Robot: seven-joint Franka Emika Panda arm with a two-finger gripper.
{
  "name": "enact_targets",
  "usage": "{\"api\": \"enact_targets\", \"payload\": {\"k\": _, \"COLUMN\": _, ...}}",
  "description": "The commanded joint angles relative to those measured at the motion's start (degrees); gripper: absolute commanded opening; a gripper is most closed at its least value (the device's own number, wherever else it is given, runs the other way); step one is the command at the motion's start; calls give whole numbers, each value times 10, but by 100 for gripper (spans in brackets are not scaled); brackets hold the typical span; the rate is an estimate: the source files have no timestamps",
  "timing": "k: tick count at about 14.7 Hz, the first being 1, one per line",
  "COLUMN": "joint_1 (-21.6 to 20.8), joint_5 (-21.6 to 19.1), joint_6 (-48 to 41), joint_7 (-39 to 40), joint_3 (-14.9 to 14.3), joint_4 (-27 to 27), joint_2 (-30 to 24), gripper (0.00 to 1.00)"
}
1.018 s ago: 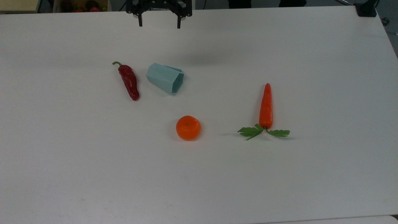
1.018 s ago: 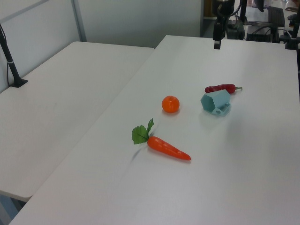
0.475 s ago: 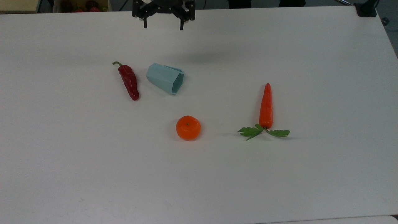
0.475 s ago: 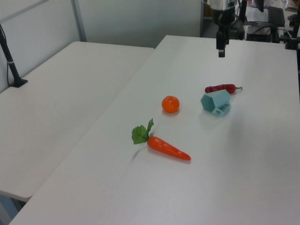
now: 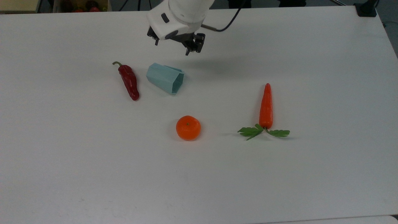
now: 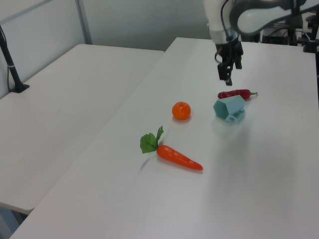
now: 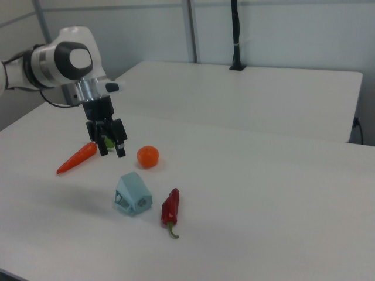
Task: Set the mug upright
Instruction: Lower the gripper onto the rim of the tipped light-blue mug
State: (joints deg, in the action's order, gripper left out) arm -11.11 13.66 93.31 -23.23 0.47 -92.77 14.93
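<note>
The mug (image 5: pixel 165 78) is seen on its side on the table (image 5: pixel 279 174) beside the chili (image 5: pixel 129 81) — mouth toward the top view's lower right. The gripper (image 5: pixel 173 46) is held spread above it, toward the top view's top — apart from it.

Robot arm (image 5: pixel 180 12) — cut off by the top view's upper edge; in the left view its links run out past the top and right edges. In the right view, the carrot's (image 7: pixel 76 158) leafy end lies behind the gripper (image 7: pixel 112 147), a sliver of green showing between the fingers (image 7: pixel 121 149). The mug's (image 5: pixel 165 78) handle is turned out of sight in the top view. Counter (image 5: pixel 311 174) — its near corners fall outside the top view.
</note>
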Motion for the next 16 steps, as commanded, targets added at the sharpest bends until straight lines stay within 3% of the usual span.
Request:
{"api": "enact_targets", "payload": {"k": 1, "joint_1": -24, "joint_5": 36, "joint_6": -3, "joint_7": -133, "joint_3": 0, "joint_4": 14, "joint_2": 60, "gripper": 97}}
{"api": "enact_targets", "payload": {"k": 6, "joint_1": -30, "joint_5": 59, "joint_6": 30, "joint_7": -240, "joint_3": 0, "joint_4": 22, "joint_2": 102, "gripper": 95}}
{"api": "enact_targets", "payload": {"k": 8, "joint_1": -30, "joint_5": 62, "joint_6": 40, "joint_7": -242, "joint_3": -1, "joint_4": 22, "joint_2": 112, "gripper": 91}}
{"api": "enact_targets", "payload": {"k": 12, "joint_1": -30, "joint_5": 127, "joint_6": 34, "joint_7": -233, "joint_3": -1, "joint_4": 18, "joint_2": 128, "gripper": 80}}
{"api": "enact_targets", "payload": {"k": 15, "joint_1": -30, "joint_5": 131, "joint_6": 32, "joint_7": -213, "joint_3": 0, "joint_4": 17, "joint_2": 138, "gripper": 70}}
{"api": "enact_targets", "payload": {"k": 16, "joint_1": -30, "joint_5": 131, "joint_6": 29, "joint_7": -198, "joint_3": -1, "joint_4": 16, "joint_2": 138, "gripper": 62}}
